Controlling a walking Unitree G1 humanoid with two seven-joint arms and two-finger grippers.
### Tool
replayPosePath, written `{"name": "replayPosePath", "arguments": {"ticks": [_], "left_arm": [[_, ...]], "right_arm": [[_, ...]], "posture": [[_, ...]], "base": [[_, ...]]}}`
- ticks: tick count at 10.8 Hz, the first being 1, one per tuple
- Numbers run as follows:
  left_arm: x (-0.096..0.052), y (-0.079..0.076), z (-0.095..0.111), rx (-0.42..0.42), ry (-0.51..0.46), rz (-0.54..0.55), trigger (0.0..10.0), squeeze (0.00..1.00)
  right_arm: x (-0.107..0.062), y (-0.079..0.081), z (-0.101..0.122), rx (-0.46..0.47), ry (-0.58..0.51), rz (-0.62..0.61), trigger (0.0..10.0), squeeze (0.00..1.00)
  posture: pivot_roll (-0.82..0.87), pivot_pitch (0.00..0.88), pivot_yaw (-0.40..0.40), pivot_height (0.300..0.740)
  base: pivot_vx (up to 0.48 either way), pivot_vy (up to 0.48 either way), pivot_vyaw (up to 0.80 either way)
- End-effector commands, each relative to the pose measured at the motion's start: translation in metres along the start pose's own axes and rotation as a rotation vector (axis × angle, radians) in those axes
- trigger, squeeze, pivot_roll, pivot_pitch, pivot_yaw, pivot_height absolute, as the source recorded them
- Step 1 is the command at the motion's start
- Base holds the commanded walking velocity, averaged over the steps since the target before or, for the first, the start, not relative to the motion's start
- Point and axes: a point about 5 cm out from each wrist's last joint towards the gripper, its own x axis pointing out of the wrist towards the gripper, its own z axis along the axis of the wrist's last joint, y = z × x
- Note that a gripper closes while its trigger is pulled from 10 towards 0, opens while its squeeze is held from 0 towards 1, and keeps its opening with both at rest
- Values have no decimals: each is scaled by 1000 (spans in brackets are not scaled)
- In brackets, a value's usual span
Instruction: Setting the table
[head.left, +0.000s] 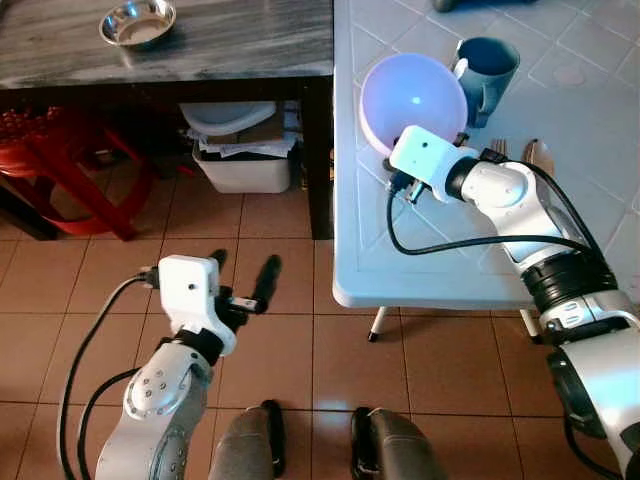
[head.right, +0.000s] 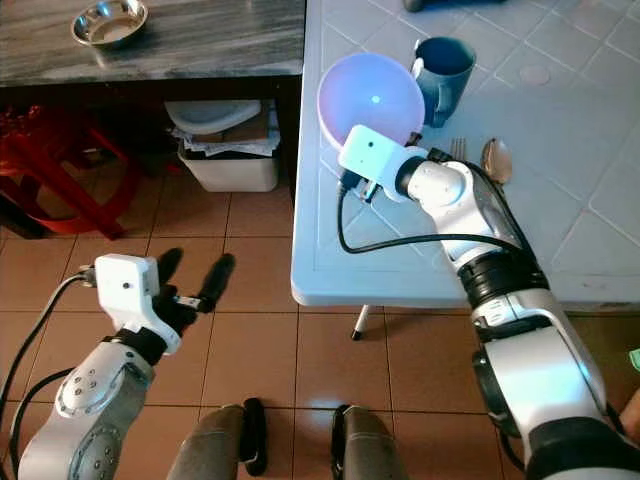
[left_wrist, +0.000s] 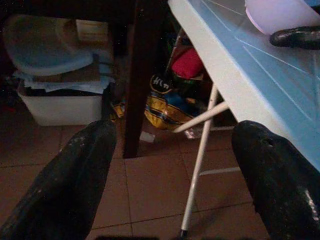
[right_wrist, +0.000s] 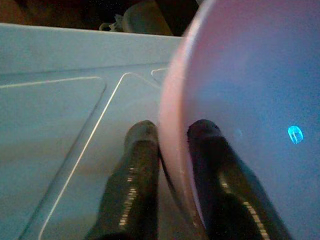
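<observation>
High over the floor tiles our left hand (head.left: 243, 283) hangs wide and idle — our right hand (right_wrist: 172, 145) pinches the pale bowl (head.left: 413, 103) by its near rim on the white table, mug (head.left: 487, 70) just beyond.

White folding table (head.left: 420, 260) with tile-pattern top: a pale bowl (head.left: 412, 100) near its left edge; just beside it, a blue mug (head.left: 487, 72); a fork (head.left: 498, 150) and spoon (head.left: 539, 156) lie side by side. Dark marbled table (head.left: 230, 40): a steel bowl (head.left: 137, 22).
</observation>
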Motion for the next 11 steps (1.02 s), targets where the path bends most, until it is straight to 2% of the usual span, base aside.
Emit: {"name": "replayPosePath", "arguments": {"ticks": [1, 3, 4, 6, 7, 9, 10, 11], "left_arm": [[-2, -2, 2, -6, -4, -21, 10000, 0], [1, -7, 4, -61, -9, -70, 10000, 0], [2, -10, 5, -127, -6, -117, 10000, 0], [6, -15, 6, -119, -19, -161, 10000, 0], [8, -11, 6, -108, -34, -133, 10000, 0], [12, -5, 9, -153, -57, -122, 10000, 0], [16, -5, 10, -172, -67, -126, 10000, 0], [19, -3, 10, -156, -72, -108, 10000, 0]], "right_arm": [[-1, -2, 0, -30, 3, 3, 0, 0], [-1, -4, 0, -55, 0, -9, 0, 0], [0, -5, -1, -81, 0, -10, 0, 0], [0, -6, 1, -84, -19, -26, 0, 0], [0, -6, 1, -96, -25, -34, 0, 0], [0, -6, 12, -99, -107, -79, 0, 0], [0, -3, 24, -58, -196, -131, 0, 0], [-2, 2, 28, -10, -245, -165, 0, 0]], "posture": [[39, 228, 49, 740], [36, 218, 44, 740], [36, 209, 38, 740], [28, 191, 31, 740], [25, 182, 29, 740], [18, 152, 27, 740], [17, 132, 23, 740], [16, 117, 19, 740]], "base": [[0, 0, 0], [0, 0, 0], [0, 0, 0], [0, 0, 0], [0, 0, 0], [0, 0, 0], [0, 0, 0], [0, 0, 0]]}}
